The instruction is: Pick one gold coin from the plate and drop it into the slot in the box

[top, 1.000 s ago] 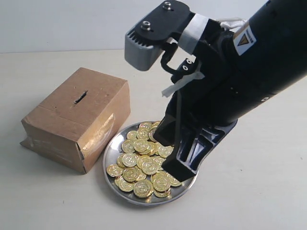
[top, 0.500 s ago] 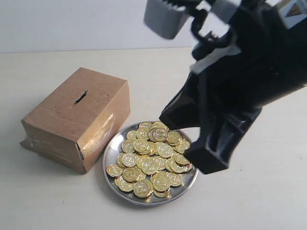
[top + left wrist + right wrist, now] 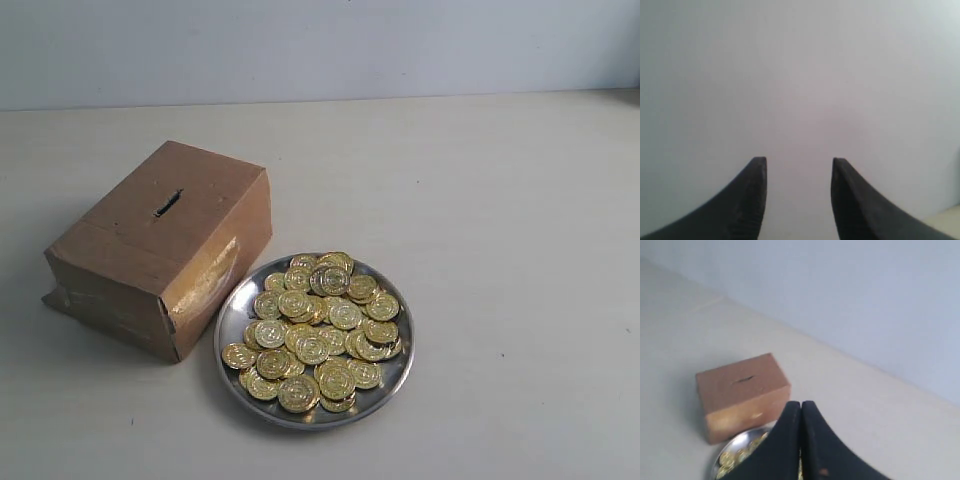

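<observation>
All coins [image 3: 316, 333] uncovered, right gripper [image 3: 801, 404] withdrawn, closed

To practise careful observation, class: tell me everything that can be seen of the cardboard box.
The box is brown cardboard, rectangular and closed, and it rests on the pale table. Its top face has a short, dark, narrow slot near the middle. Glossy brown tape covers part of the side that faces the plate and runs along the lower edges. In the exterior view it stands left of the plate, close to its rim; whether the two touch cannot be told.
</observation>
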Controlling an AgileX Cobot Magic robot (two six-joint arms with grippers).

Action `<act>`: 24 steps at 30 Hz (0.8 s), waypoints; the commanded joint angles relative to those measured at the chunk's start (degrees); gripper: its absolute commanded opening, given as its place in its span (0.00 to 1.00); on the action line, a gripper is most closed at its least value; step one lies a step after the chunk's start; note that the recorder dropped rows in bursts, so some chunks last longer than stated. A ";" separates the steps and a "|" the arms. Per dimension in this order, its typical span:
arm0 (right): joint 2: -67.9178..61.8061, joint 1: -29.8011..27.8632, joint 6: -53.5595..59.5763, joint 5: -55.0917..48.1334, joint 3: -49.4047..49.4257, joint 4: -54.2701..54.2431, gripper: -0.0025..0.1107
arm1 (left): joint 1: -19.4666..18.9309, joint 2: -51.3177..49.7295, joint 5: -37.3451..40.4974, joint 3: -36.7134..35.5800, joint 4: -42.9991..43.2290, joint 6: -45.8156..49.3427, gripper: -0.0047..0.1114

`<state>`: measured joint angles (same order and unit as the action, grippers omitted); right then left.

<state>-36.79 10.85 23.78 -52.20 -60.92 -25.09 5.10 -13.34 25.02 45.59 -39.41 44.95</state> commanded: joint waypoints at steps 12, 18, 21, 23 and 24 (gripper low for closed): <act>29.70 -15.45 0.01 0.12 -0.01 -2.29 0.02 | -6.04 13.34 0.38 -3.60 -0.24 -0.35 0.40; 32.39 -21.28 0.01 -0.19 -0.01 -2.29 0.02 | -7.96 13.34 0.51 -4.28 -0.13 -0.35 0.40; 34.16 -23.26 0.01 -0.30 -0.01 -2.29 0.02 | -8.00 13.34 0.51 -4.28 -0.13 -0.35 0.40; 35.85 -23.83 0.01 -0.40 -0.01 -2.29 0.02 | -8.00 13.34 0.51 -4.28 -0.13 -0.35 0.40; 36.65 -23.93 0.01 -0.40 -0.01 -2.46 0.02 | -7.99 13.34 0.51 -4.28 -0.13 -0.35 0.40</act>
<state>-2.29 -12.23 23.78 -52.54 -61.02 -27.21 -2.76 -0.10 25.43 41.56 -39.44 44.95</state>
